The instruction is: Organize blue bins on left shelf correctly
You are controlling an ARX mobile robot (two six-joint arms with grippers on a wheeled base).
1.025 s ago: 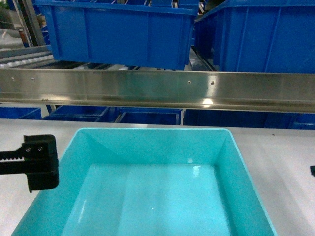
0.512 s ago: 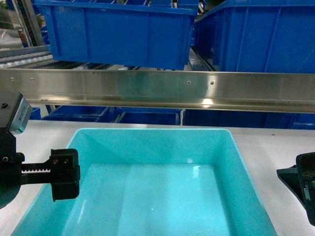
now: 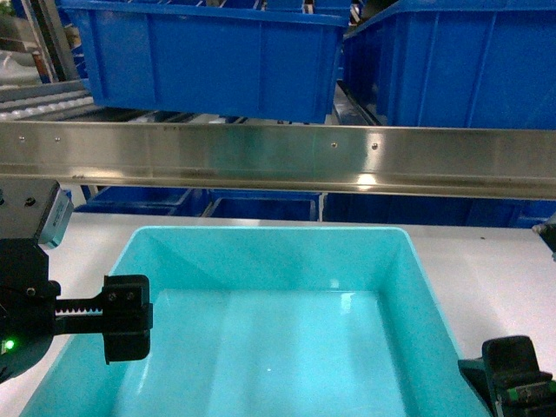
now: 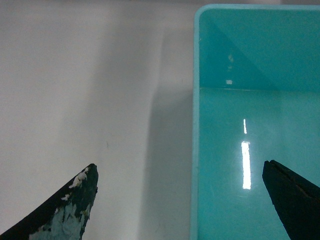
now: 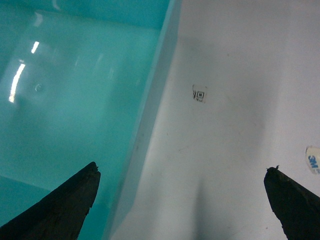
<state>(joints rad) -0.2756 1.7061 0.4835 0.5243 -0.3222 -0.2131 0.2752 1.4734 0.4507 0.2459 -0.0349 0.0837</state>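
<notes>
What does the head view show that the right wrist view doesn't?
Only the head view shows the steel shelf beam, the dark blue crates above it, and the left claw over the bin's left wall. Only the right wrist view shows a small square sticker on the tabletop. Both show the turquoise bin and the open right claw.

I see a flat white tabletop (image 3: 495, 261) running beneath and beyond both sets of jaws. A small square sticker (image 5: 199, 94) lies on it ahead of the right jaws. Royal-blue ribbed crates (image 3: 208, 56) sit beyond, higher up.
</notes>
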